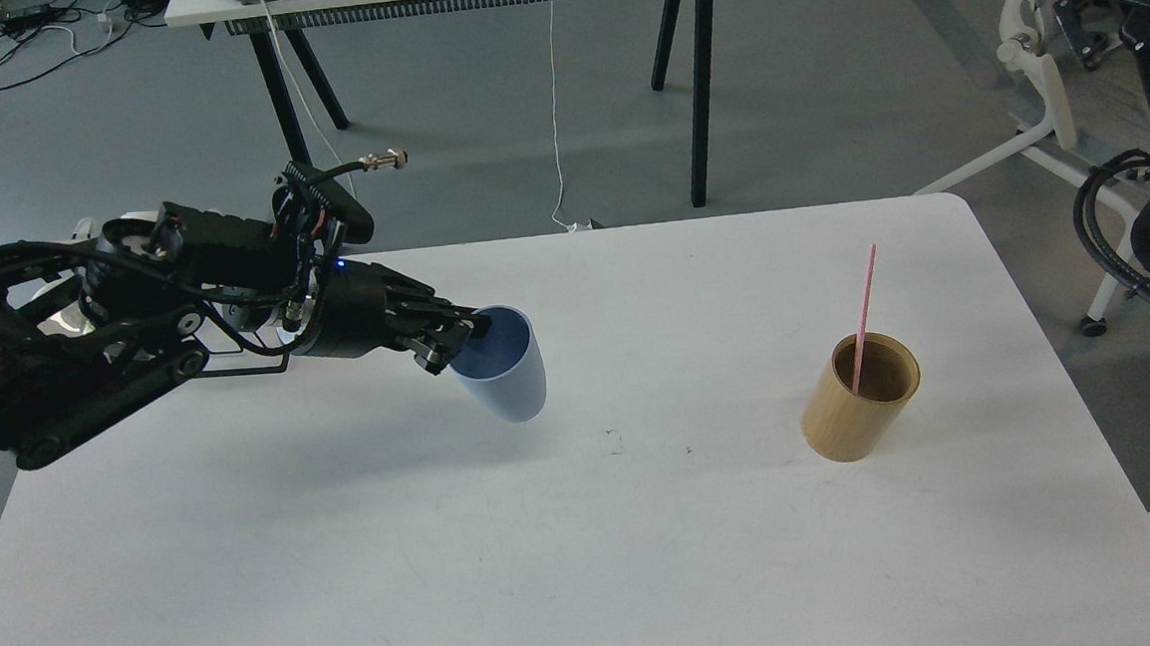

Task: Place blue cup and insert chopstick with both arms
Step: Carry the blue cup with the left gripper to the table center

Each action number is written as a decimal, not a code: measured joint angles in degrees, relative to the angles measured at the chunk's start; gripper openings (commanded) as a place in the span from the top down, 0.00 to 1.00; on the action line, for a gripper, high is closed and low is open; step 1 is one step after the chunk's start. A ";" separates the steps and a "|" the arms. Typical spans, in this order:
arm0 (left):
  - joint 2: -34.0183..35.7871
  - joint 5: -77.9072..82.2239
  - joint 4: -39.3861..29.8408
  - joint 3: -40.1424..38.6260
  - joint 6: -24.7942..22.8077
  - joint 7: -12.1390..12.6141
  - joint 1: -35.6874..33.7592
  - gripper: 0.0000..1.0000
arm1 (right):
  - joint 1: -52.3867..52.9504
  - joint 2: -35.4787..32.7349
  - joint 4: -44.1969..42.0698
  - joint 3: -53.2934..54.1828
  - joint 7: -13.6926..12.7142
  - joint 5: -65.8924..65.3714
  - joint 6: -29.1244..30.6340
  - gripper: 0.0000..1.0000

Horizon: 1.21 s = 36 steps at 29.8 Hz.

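Light-blue and matte, the small tapered cup [505, 377] hangs tilted above the white bench [550, 564], its open mouth turned up and toward the far edge, its narrower base pointing down toward the near edge. It sits over the left half of the bench, closer to the far edge than the near one, and a soft shadow lies on the surface beneath it; whether the base touches the bench cannot be told.

The left black arm comes in from the left edge, cables looped along it, and its tool [458, 334] is closed on the cup's rim at the left side of the mouth, one finger inside the opening and the others against the outer wall.

Well apart, over on the right half of the bench, stands a tan bamboo cylinder holder [858, 406], upright and open at the top. A long thin pink chopstick [864, 303] stands in it, leaning a little toward the far right corner, with its upper part rising well clear of the holder's rim.

The right arm's tool does not appear; only dark cables and hardware show beyond the right edge of the bench
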 measured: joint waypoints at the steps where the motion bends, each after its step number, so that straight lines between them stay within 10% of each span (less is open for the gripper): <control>1: -1.43 1.59 0.44 0.00 -0.08 0.16 0.00 0.99 | 0.83 0.00 -0.12 -0.31 -0.42 -0.02 -0.49 0.01; 25: -23.90 11.59 15.90 5.89 -0.11 4.01 0.68 0.92 | 5.72 1.45 0.00 -2.86 -1.50 -0.06 -4.89 0.01; 29: -23.96 11.57 15.93 5.96 -0.15 4.00 0.68 0.72 | 5.40 1.44 0.08 -2.86 -1.48 -0.06 -4.82 0.01; 32: -23.96 11.20 15.88 5.76 -0.19 3.86 0.63 0.36 | 5.26 1.44 0.21 -2.86 -1.47 -0.06 -4.75 0.01; 36: -23.40 10.72 15.35 5.03 -0.18 3.41 0.52 0.32 | 5.14 1.51 0.29 -2.86 -1.47 -0.06 -4.59 0.01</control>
